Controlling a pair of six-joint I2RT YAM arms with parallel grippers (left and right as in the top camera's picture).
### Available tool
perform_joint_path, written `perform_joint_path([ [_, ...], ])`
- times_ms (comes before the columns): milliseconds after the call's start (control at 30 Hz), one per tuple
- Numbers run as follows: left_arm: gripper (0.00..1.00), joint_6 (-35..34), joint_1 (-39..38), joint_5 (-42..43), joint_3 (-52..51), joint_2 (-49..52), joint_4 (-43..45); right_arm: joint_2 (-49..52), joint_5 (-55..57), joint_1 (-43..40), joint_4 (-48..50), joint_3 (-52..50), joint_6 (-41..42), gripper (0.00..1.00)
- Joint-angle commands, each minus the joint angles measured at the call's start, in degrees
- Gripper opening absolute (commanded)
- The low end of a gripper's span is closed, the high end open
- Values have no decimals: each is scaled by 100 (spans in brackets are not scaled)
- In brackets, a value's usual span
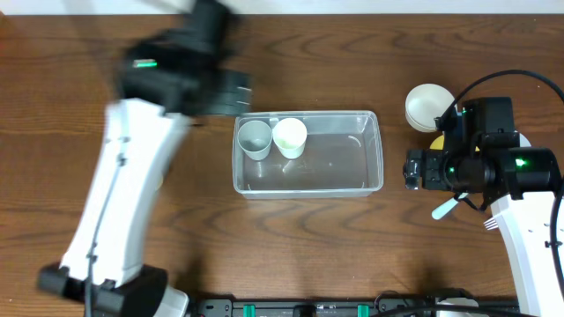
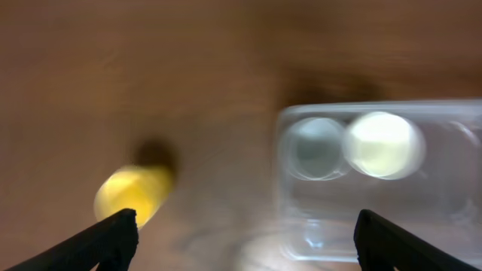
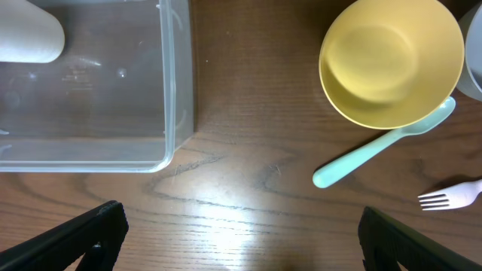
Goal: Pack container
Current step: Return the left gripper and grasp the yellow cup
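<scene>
Your right jaws hang spread over the worktop (image 3: 248, 203), just past them a teal spoon (image 3: 376, 147) touches a yellow bowl (image 3: 392, 60), farther on the clear container (image 1: 374, 167) sits mid-worktop with two cups (image 1: 289, 136) at its left end, and your left jaws, spread too, overlook a blurred yellow thing (image 2: 132, 194), perhaps a cup.

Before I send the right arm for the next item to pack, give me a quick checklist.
1. Right gripper open, empty: ok.
2. Left gripper open, empty: ok.
3. Free room in container beside grey cup and white cup: ok.
4. Yellow bowl clear of spoon: not ok, spoon head meets its rim.
5. Left wrist view sharp: not ok, blurred.
6. Fork apart from bowl: ok.
</scene>
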Motion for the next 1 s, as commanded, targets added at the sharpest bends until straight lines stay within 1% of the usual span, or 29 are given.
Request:
perform_joint_path([
  [0,94,-1137,852,-138,-94,140,-422,11,20,-42,-2,109,85,99],
  [67,95,-1169,1355,-70,-326,151,-507,13,17,-42,-2,109,85,99],
  [167,95,-1165,1915,107,-850,151,-354,11,17,-42,0,109,85,99],
  [233,95,-1123,2212,280,-1340,151,-114,11,17,-42,2,109,85,99],
  [367,95,-970,2520,498,-2446,155,592,13,17,-42,-2,109,85,99],
  [567,96,-763,2616,514,-3716,219,1578,11,17,-42,-4,109,85,99],
  [767,95,-649,2618,511,-4214,256,2004,11,15,-42,-4,109,85,99],
  [933,88,-651,2616,511,-4457,258,2201,11,15,-42,-9,109,85,99],
  [967,85,-651,2616,511,-4498,258,2227,11,15,-42,-9,109,85,99],
])
